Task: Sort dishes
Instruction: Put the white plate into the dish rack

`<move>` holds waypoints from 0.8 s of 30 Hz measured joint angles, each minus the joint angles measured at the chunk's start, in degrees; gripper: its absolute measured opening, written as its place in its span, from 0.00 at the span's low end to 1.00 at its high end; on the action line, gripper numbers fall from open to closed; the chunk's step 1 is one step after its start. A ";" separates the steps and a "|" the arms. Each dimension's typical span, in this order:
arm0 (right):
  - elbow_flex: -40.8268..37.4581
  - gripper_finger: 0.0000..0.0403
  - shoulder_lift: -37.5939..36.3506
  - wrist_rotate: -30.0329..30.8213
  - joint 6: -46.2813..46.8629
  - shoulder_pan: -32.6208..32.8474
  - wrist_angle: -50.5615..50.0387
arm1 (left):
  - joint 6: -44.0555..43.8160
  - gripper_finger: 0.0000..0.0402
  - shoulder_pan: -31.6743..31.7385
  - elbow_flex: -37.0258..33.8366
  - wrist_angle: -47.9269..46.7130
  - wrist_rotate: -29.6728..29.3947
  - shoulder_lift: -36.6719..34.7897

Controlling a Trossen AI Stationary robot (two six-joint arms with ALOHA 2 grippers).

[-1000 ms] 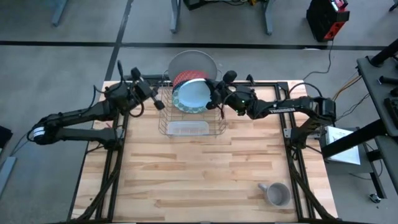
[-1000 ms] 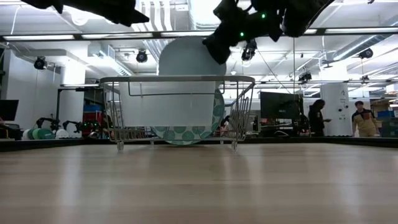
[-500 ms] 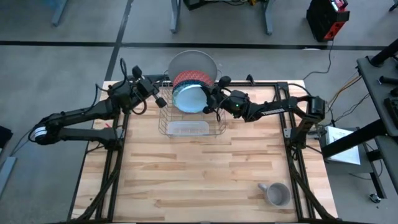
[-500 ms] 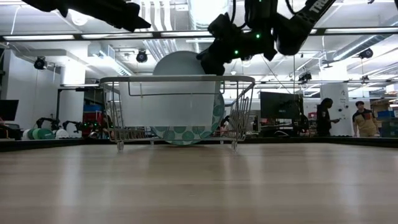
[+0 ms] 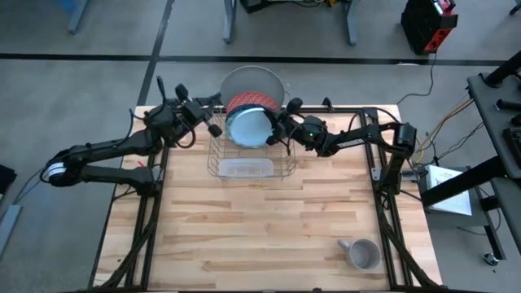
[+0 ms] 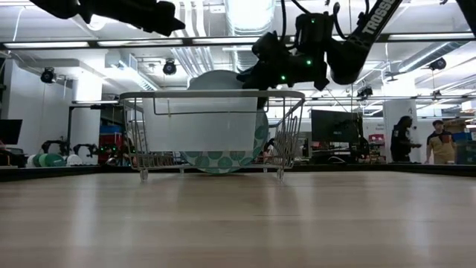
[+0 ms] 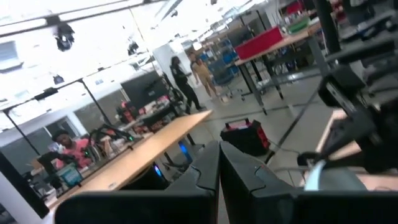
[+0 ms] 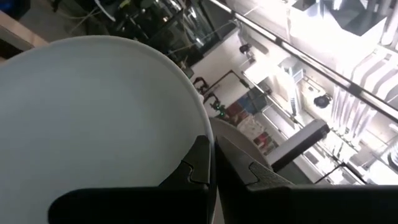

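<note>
While pinched by the right hand [image 5: 277, 130], the light-blue plate [image 5: 248, 128] stands upright.

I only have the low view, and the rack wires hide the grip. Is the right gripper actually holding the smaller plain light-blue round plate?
Observer: Yes. The right wrist view shows the right gripper shut on the rim of the light-blue plate.
Operator: And where is the left gripper?
Observer: From above, the left gripper hangs by the left side of the wire dish rack. It is shut with nothing in it.
Operator: Is anything else on the table?
Observer: A grey handled mug sits near the table's right edge, well away from the rack.
</note>
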 joint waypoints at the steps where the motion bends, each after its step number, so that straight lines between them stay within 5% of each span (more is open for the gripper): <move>1: -0.28 0.00 0.00 -0.04 -0.01 -0.04 0.21 | 0.01 0.00 0.01 -0.02 0.87 -0.01 0.16; 24: -2.65 0.00 2.20 -6.00 6.20 -0.74 -1.71 | 2.14 0.00 0.04 -0.06 4.59 0.01 5.70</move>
